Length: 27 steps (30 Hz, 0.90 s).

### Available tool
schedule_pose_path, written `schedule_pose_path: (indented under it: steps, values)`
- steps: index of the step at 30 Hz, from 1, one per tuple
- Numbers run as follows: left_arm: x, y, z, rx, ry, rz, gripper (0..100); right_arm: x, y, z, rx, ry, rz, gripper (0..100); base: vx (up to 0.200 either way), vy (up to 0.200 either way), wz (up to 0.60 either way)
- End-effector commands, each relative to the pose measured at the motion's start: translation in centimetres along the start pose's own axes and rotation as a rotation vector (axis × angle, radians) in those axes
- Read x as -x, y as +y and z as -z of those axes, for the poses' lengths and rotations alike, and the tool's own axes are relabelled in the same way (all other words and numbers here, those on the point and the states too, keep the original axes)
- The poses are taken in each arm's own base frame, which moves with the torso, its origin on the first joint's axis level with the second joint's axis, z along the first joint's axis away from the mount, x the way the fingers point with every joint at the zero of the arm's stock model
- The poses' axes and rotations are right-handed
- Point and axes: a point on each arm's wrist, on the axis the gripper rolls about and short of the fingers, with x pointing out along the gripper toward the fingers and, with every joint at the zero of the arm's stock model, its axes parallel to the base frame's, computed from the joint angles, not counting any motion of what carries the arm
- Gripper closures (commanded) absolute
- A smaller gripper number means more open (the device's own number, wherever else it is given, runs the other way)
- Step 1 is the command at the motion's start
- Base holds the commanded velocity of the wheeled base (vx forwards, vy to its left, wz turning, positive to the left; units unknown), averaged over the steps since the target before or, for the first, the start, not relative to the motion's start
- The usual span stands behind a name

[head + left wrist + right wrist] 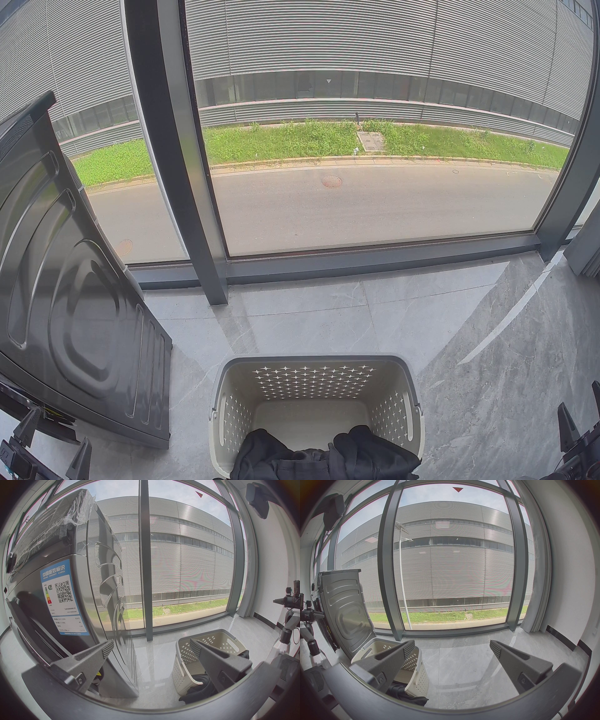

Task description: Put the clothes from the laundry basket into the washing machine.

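Note:
A beige laundry basket (315,400) stands on the floor right in front of me, with black clothes (325,459) heaped at its near end. The dark grey washing machine (75,300) stands to the left of it, its ribbed side panel turned toward the basket. My left gripper (55,434) hangs open and empty by the machine's near corner. My right gripper (580,406) is open and empty to the right of the basket. From the left wrist I see the open left gripper (151,644), the basket (181,664) and the clothes (200,689). The right gripper (451,645) frames mostly bare floor.
A tall glass window wall with a dark metal post (181,187) runs behind the basket. Grey marble floor (475,350) lies bare to the right and beyond the basket. A white wall (568,583) closes the right side.

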Motion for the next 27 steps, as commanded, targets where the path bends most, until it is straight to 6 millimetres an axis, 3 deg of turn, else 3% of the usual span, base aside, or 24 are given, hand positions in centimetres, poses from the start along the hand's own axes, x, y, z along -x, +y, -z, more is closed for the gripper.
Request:
schedule_pose_path:
  steps: [1, 27]
  values:
    - [-0.02, -0.03, 0.53, 0.0, 0.0, 0.0, 0, 0.01, 0.0, 0.53, 0.0, -0.001, -0.001, 0, 0.0, 0.0, 0.0]
    - [-0.02, -0.03, 0.53, -0.002, 0.0, 0.0, 0, 0.01, 0.0, 0.53, 0.0, -0.001, -0.001, 0, 0.0, 0.0, 0.0]
